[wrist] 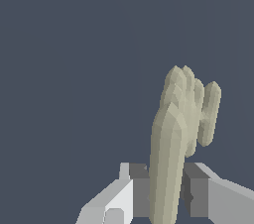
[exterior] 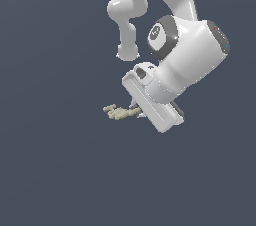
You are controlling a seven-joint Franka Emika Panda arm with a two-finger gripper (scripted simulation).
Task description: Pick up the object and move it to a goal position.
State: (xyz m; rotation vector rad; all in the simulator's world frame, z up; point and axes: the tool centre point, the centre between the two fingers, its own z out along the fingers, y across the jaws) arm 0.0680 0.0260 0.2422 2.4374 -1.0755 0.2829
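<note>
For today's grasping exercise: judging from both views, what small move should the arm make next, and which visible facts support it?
Probably close the fingers on the object. In the wrist view its narrow end sits between them, with a dark gap showing on one side, so they do not look fully closed on it. In the exterior view the gripper is already down at the object's end, so no further approach seems needed.

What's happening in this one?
A white robot arm has its claw around a small pale olive, lumpy object with finger-like lobes. In the wrist view the fingers sit on either side of the object's narrow end, close against it; actual contact can't be confirmed. No goal marker is visible, and whether it is lifted is unclear.
</note>
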